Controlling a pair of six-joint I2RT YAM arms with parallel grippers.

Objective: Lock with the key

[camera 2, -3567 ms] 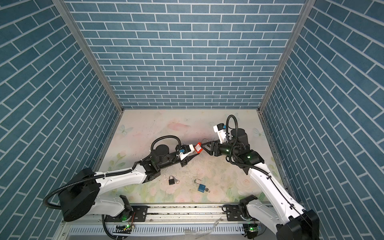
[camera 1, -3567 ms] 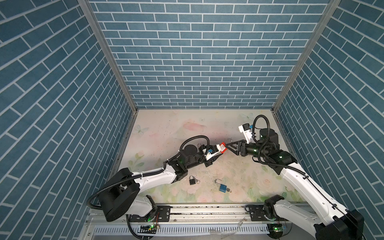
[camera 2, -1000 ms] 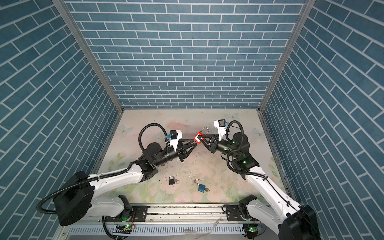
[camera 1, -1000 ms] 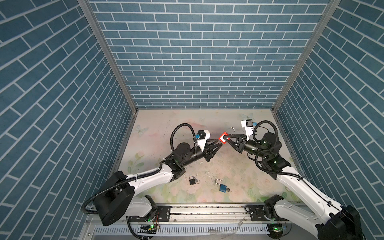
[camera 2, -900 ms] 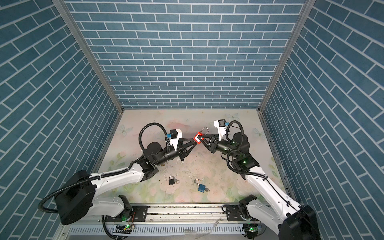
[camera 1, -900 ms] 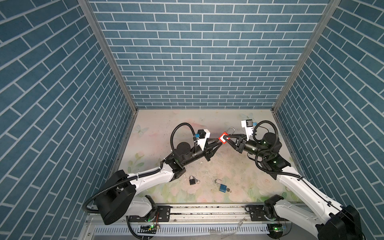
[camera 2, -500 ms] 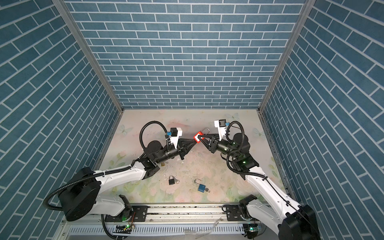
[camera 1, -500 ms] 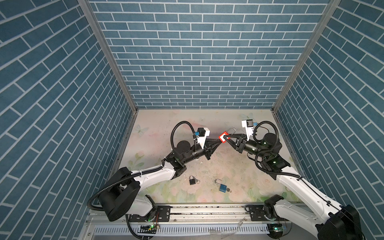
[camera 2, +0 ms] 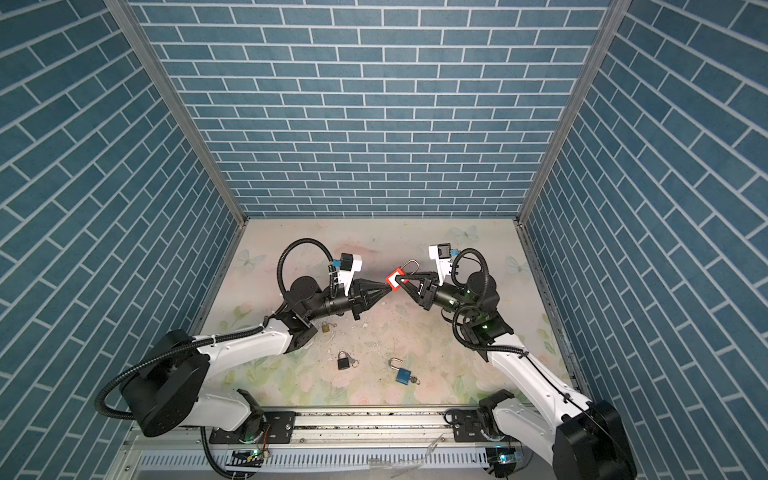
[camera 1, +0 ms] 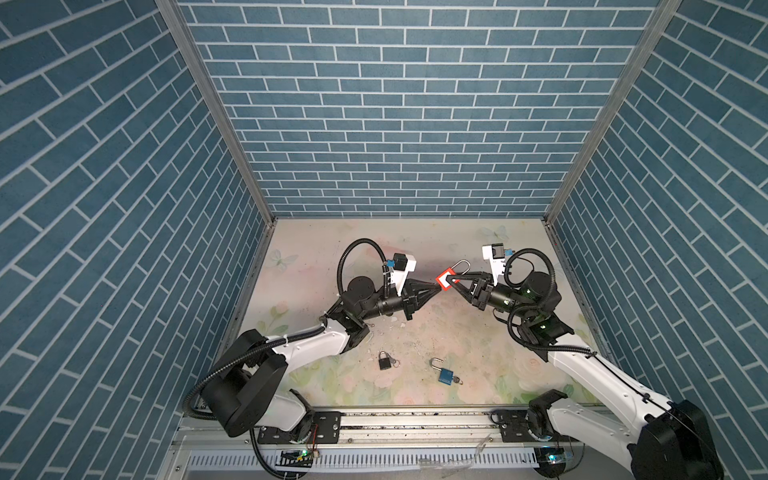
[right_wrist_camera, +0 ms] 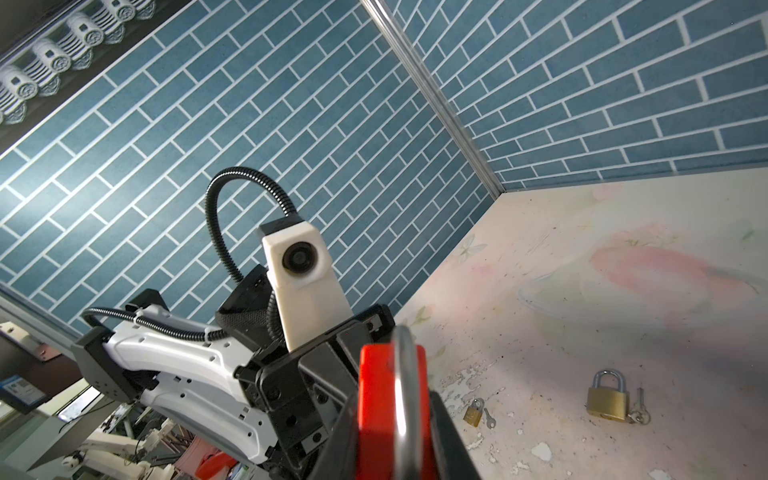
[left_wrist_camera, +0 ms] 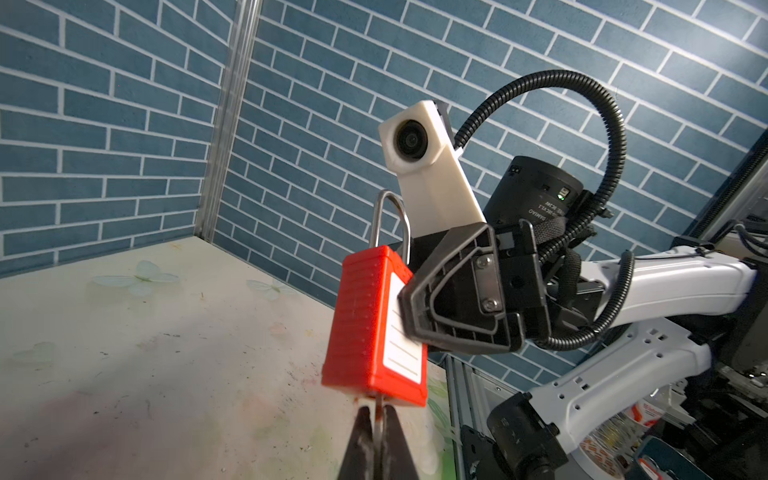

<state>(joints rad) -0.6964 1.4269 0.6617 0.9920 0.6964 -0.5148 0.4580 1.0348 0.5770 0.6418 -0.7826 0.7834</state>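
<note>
Red padlock (left_wrist_camera: 365, 324), key (left_wrist_camera: 378, 406) nearly hidden in left end effector (camera 1: 436, 287)

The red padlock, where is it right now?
In both top views the red padlock hangs above mid-table between the two arms, the right fingers clamping its body and the left fingers pinching the key at its base.

- Setting: a robotics laboratory test cell, built as a mock room.
- Walls (camera 1: 395, 104): flat panels printed with blue brick, joined by bare aluminium corner posts (camera 1: 217, 112).
- Tabletop (camera 1: 436, 237): floral print, scuffed and flaking.
- Front edge: a metal rail (camera 1: 415, 424) carries the left arm (camera 1: 307, 345) and the right arm (camera 1: 598, 374); the right arm's wrist camera (left_wrist_camera: 415, 141) is visible.
- Beyond the panels: indistinct clutter (right_wrist_camera: 124, 453).
</note>
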